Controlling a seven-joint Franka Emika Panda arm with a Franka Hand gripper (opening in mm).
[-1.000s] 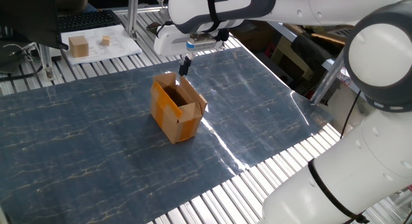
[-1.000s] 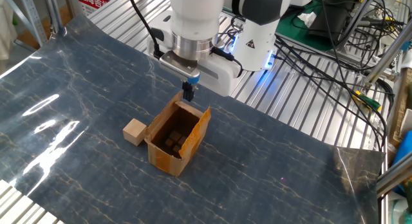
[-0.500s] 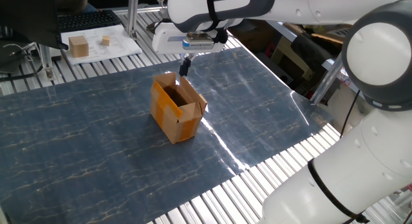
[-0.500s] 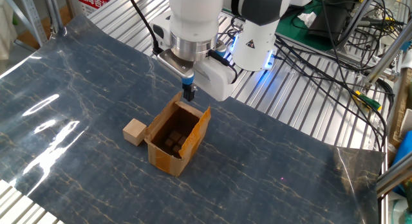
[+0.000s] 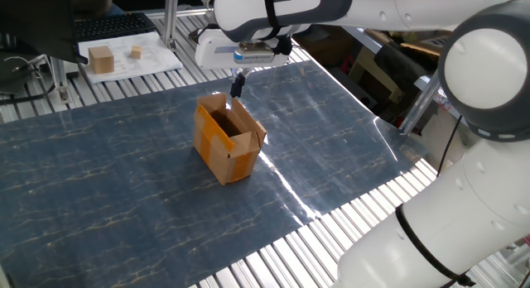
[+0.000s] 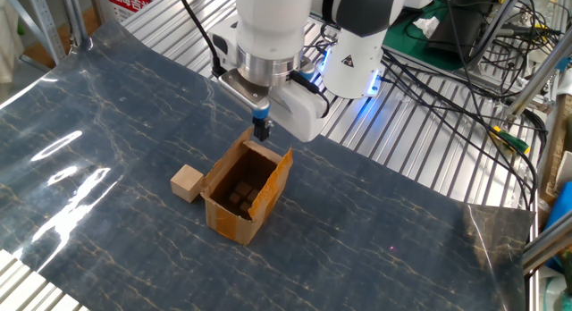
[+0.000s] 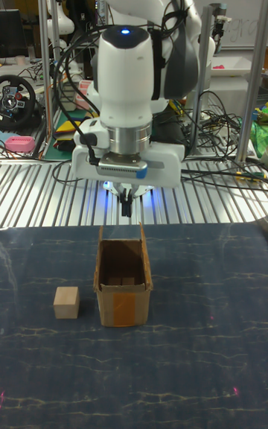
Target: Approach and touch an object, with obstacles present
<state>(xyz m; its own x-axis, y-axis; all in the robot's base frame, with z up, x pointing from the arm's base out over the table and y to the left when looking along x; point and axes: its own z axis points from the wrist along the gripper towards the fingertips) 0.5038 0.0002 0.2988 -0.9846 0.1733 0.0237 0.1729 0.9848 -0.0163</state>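
One fixed view: cardboard box point(image 5: 227, 142) upright on the blue-mat desk point(image 5: 99, 189), flaps open, inside dark. Fingers point(image 5: 237, 84) pressed together, holding nothing, just above the rear flap. Two wooden blocks point(image 5: 101, 60) far back on white paper point(image 5: 132, 58).

The other fixed view: inside the box point(image 6: 243, 191), small dark cubes point(image 6: 238, 195) on the bottom. Wooden cube point(image 6: 187, 182) just beside the box. Fingers point(image 6: 262, 128) over the far rim.

Tall fixed view: box point(image 7: 122, 283) at mid-desk, cube point(image 7: 66, 302) beside it, closed fingers point(image 7: 129, 204) above; contact not clear.
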